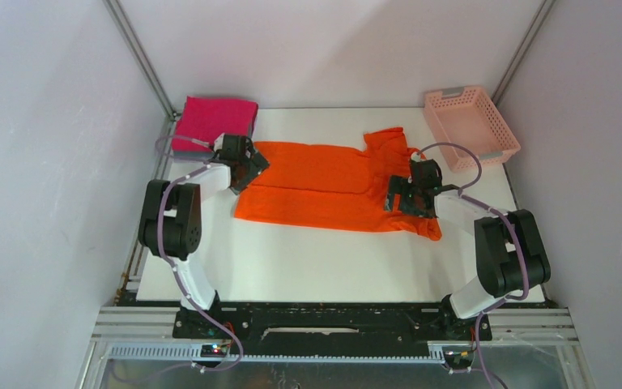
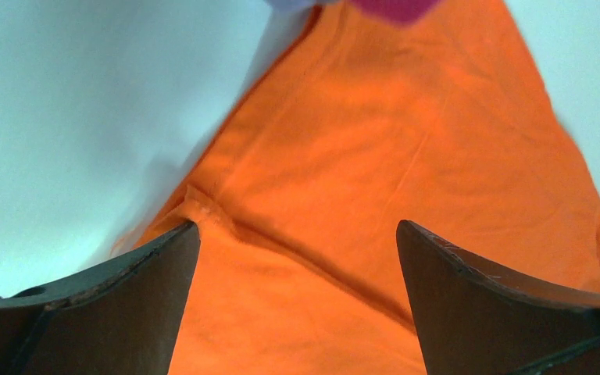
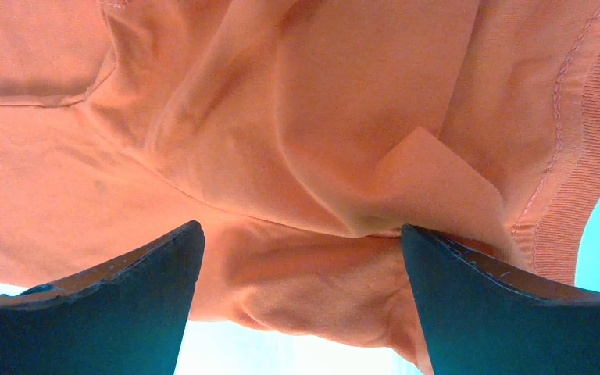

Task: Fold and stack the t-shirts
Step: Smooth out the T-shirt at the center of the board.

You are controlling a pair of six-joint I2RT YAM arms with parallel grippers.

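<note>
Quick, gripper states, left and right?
Left gripper: open, over the orange t-shirt, holding nothing.
Right gripper: open, over the same shirt.

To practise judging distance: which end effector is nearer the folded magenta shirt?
Left. The left end effector sits beside the magenta shirt; the right end effector is across the orange shirt.

left claw [image 1: 247,164]: jaws apart, low | right claw [image 1: 402,194]: jaws apart, low
</note>
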